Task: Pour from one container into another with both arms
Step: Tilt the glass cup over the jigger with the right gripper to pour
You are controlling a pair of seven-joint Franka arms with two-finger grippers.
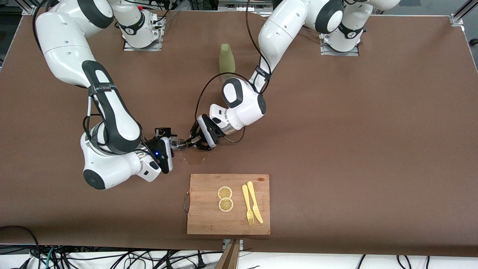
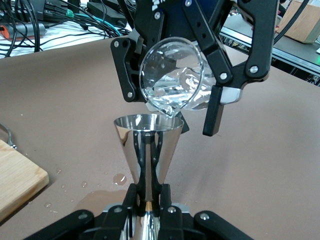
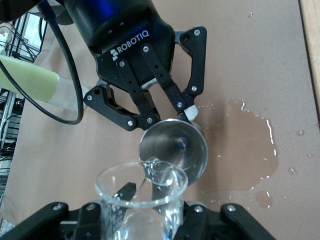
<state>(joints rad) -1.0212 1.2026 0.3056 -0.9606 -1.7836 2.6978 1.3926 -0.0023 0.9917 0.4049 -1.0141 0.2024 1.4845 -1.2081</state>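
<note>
The steel jigger (image 2: 146,150) is gripped upright by the left hand (image 2: 147,200), whose fingers are shut on its narrow waist, and it is held in the air over a spill of liquid (image 1: 194,160) on the brown surface (image 1: 354,130). The clear glass cup (image 2: 172,80) is clamped in the closed fingers of the right hand (image 1: 172,143) and is tilted so that its lip sits just above the jigger's open rim; in the right wrist view the cup's rim (image 3: 142,182) overlaps the edge of the jigger's bowl (image 3: 172,150). The two hands meet tip to tip above the middle of the surface.

A wooden cutting board (image 1: 228,220) lies nearer the front camera than the spill, just beside it; two lemon slices (image 1: 225,198), a yellow fork (image 1: 247,205) and a yellow knife (image 1: 255,202) are laid on it. An olive-green bottle (image 1: 227,59) stands farther from the front camera, close to the left arm's forearm and cable.

Broad bare stretches of the surface are seen toward the left arm's end and near the front edge. A tangle of cables (image 1: 112,257) lies along that front edge.
</note>
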